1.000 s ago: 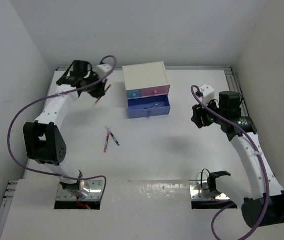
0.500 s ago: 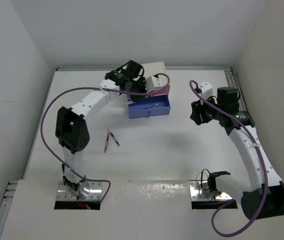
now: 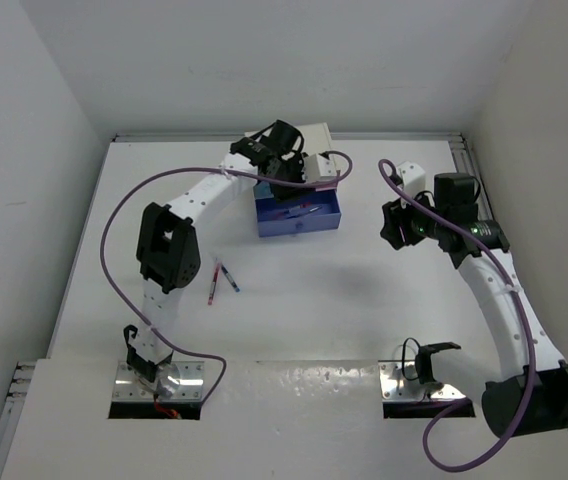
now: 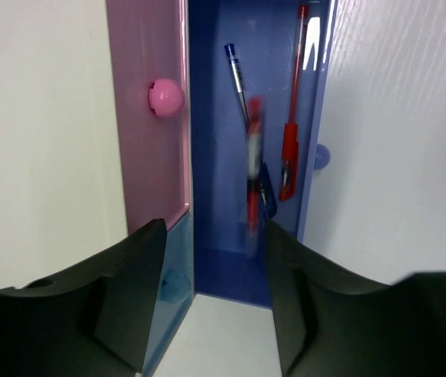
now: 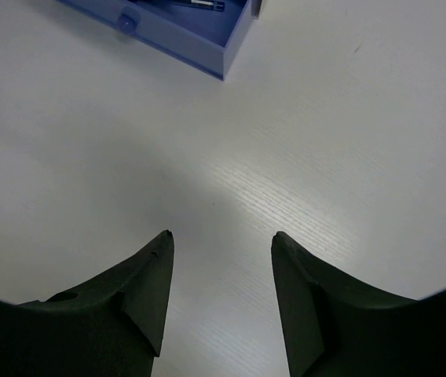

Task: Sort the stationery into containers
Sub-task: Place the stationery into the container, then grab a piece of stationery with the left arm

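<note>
Left gripper (image 4: 214, 226) has just sprung its jaws apart and the red pen (image 4: 253, 169) drops, blurred, into the periwinkle drawer (image 4: 210, 110): one more sorted. Right gripper (image 5: 221, 236) hangs open, empty.

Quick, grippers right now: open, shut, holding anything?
Left gripper: open, empty, over the periwinkle drawer.
Right gripper: open, empty, over the table.

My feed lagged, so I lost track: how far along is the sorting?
Done: the open periwinkle drawer holds a red pen and a blue-tipped pen. In hand: a blurred third pen lies in it beneath the open left tool; the right tool hovers open, empty. Left: two pens on the table.
</note>
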Robot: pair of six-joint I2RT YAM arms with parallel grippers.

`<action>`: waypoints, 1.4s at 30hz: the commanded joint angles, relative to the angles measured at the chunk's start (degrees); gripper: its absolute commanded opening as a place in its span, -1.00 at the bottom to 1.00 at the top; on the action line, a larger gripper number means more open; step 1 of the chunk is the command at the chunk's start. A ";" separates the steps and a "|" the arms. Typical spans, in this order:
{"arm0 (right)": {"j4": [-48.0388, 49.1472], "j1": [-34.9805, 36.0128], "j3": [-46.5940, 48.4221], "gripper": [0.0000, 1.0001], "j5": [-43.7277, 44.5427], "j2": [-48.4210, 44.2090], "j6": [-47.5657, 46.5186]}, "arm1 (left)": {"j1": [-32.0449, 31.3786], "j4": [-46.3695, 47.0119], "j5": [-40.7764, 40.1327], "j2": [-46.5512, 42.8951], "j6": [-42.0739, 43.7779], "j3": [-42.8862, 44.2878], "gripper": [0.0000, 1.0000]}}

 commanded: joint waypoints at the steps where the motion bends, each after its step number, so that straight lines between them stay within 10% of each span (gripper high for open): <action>1: 0.89 0.11 2.29 0.05 -0.85 0.58 0.29 | -0.10 1.12 1.69 0.50 -0.21 2.25 0.21; 6: 0.19 0.11 3.00 0.05 -0.85 0.05 -0.15 | 2.18 -1.16 8.28 -3.70 1.10 0.94 0.26; 12: 0.62 0.11 1.16 0.05 -0.76 -2.14 -0.33 | 11.15 -4.13 21.56 -23.03 24.62 -19.61 0.22; 20: 0.80 0.11 -1.40 0.06 0.11 -3.02 -1.65 | 18.18 -27.86 22.97 -33.25 57.76 -28.59 0.20; 26: -0.25 0.20 -2.19 0.06 0.91 -3.29 -2.97 | 21.08 -27.71 15.24 -44.57 78.59 -46.15 0.17; 42: 0.36 0.11 -0.78 0.06 0.47 -0.83 -2.35 | 23.10 -26.40 11.80 -51.18 106.12 -60.06 0.11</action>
